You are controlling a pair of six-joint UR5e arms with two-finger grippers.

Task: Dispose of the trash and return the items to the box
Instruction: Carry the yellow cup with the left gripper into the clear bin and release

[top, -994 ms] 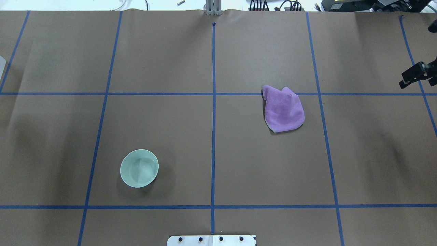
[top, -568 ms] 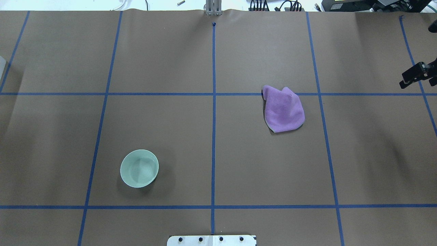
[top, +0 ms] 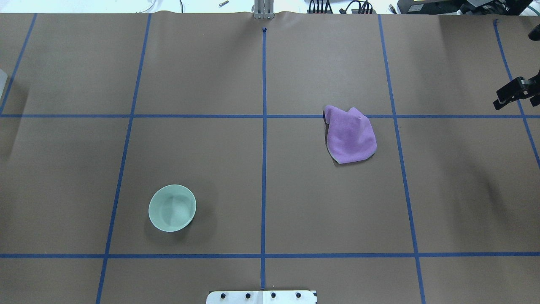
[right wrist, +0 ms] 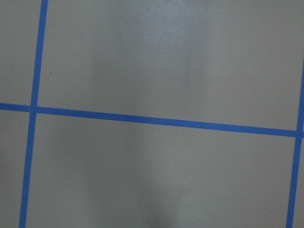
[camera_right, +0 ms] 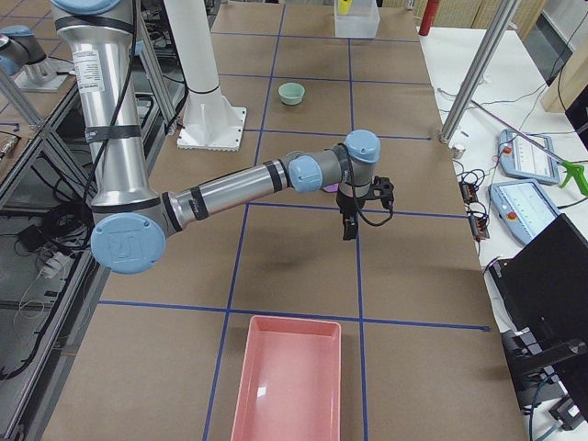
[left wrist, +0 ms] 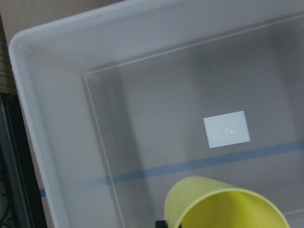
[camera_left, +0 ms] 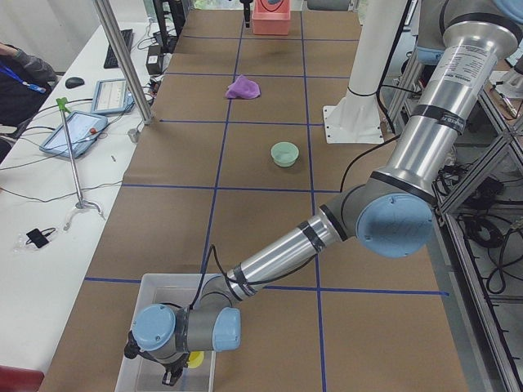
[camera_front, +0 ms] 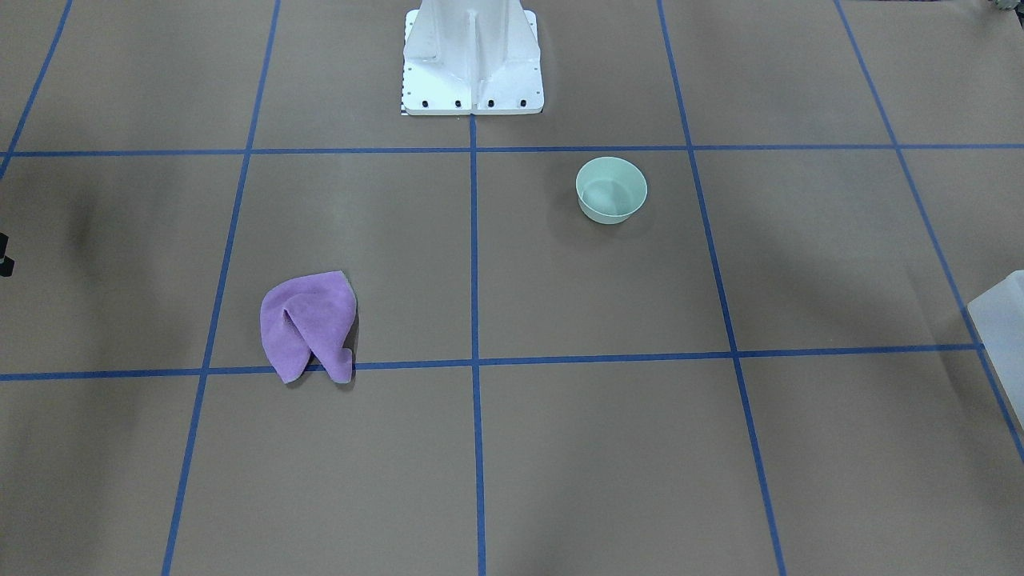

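My left gripper (camera_left: 173, 374) is down inside the clear plastic box (camera_left: 155, 283) at the table's left end. It holds a yellow cup (left wrist: 223, 204) over the box floor; its fingers hardly show. My right gripper (top: 512, 93) hangs over bare table at the far right and also shows in the right exterior view (camera_right: 349, 223); it carries nothing, and its jaws stand wide open. A crumpled purple cloth (top: 350, 135) lies right of centre. A mint-green bowl (top: 172, 208) stands upright at the near left.
A pink tray (camera_right: 289, 377) stands empty at the table's right end. The clear box's corner shows in the front view (camera_front: 1000, 320). The robot's white base (camera_front: 472, 60) is at the middle of the near edge. Blue tape lines grid the brown table.
The right gripper has not moved in the overhead view. The cloth and the bowl have not moved.
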